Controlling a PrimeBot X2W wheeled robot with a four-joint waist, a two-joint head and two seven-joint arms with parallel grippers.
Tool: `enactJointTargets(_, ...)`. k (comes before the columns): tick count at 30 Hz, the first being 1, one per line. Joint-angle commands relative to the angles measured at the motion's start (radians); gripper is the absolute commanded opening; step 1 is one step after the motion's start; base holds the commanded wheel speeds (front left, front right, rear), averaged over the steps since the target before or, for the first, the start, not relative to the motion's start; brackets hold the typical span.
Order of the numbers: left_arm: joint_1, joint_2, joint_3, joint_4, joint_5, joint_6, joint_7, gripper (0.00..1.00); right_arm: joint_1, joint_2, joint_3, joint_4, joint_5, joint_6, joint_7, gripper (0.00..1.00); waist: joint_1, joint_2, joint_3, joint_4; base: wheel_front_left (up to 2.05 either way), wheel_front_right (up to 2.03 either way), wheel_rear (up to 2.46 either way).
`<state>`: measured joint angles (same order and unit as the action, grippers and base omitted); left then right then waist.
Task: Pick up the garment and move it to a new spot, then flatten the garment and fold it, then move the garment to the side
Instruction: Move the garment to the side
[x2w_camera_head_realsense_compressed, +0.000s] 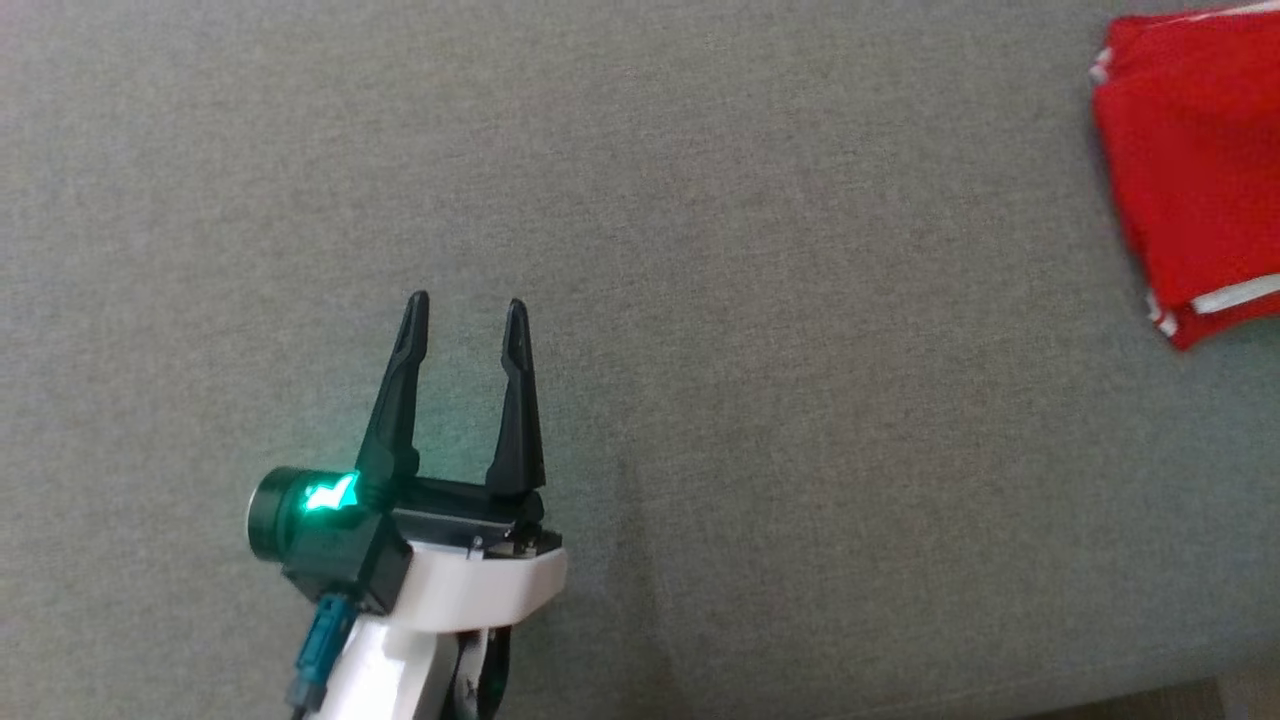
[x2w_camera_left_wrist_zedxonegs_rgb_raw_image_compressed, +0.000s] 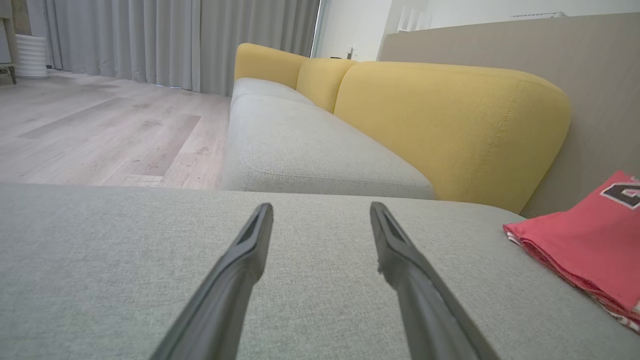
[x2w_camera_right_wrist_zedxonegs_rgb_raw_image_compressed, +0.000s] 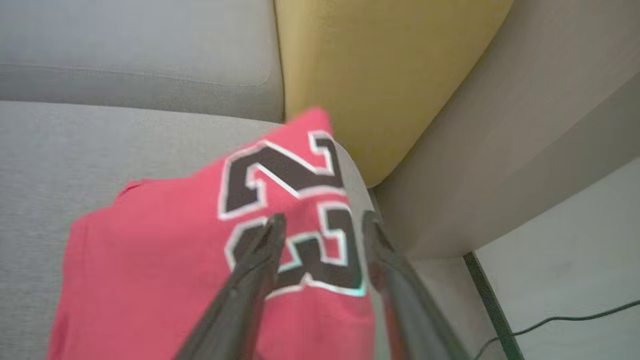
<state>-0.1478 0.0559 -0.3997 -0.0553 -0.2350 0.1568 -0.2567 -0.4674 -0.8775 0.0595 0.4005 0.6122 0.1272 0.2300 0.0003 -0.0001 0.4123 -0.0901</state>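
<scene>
Garment (x2w_camera_right_wrist_zedxonegs_rgb_raw_image_compressed: 150, 260), folded, lies on the sofa seat (x2w_camera_head_realsense_compressed: 760, 420) just beneath the right end effector (x2w_camera_right_wrist_zedxonegs_rgb_raw_image_compressed: 324, 220), whose fingers stand parted and empty, and well right of the wide-open left end effector (x2w_camera_head_realsense_compressed: 467, 303); side placement looks done, so the next move calls for a snag-free lift.

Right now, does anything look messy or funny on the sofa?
Nothing stands out. The red jersey lies folded on the grey seat near the yellow cushion, with the right claw open over it.
</scene>
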Motion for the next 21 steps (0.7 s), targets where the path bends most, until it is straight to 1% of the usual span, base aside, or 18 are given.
enactJointTargets(1, -0.010, -0.006, 0.023, -0.026, 0.009, -0.004, -0.005, 1.00, 0.009, -0.026, -0.008, -0.030, -0.006, 0.003, -0.005, 1.00, -0.0003, 0.0001, -0.012, 0.005, 0.00, 0.00, 0.00)
enactJointTargets(5, 0.004, -0.006, 0.027, -0.002, 0.010, 0.005, -0.005, 1.00, 0.065, 0.073, 0.000, -0.069, -0.030, 0.003, -0.019, 1.00, -0.0003, 0.0001, -0.068, 0.028, 0.00, 0.00, 0.00)
enactJointTargets(9, 0.036, -0.006, 0.034, 0.018, 0.006, 0.012, -0.005, 1.00, 0.155, 0.217, 0.039, -0.100, -0.049, 0.003, -0.053, 1.00, -0.0003, 0.0001, -0.156, 0.068, 0.00, 0.00, 0.00)
enactJointTargets(13, 0.081, -0.006, 0.044, 0.051, 0.002, 0.006, -0.005, 1.00, 0.246, 0.365, 0.105, -0.101, -0.070, 0.003, -0.123, 1.00, -0.0003, 0.0001, -0.248, 0.114, 0.00, 0.00, 0.00)
enactJointTargets(16, 0.117, -0.006, 0.051, 0.071, -0.003, -0.003, -0.005, 1.00, 0.299, 0.457, 0.152, -0.085, -0.082, 0.003, -0.207, 1.00, -0.0003, 0.0001, -0.312, 0.147, 0.00, 0.00, 0.00)
enactJointTargets(21, 0.180, -0.006, 0.072, 0.107, -0.009, -0.030, -0.005, 1.00, 0.359, 0.573, 0.188, -0.051, -0.139, 0.003, -0.421, 1.00, -0.0003, 0.0001, -0.401, 0.176, 0.00, 0.00, 0.00)
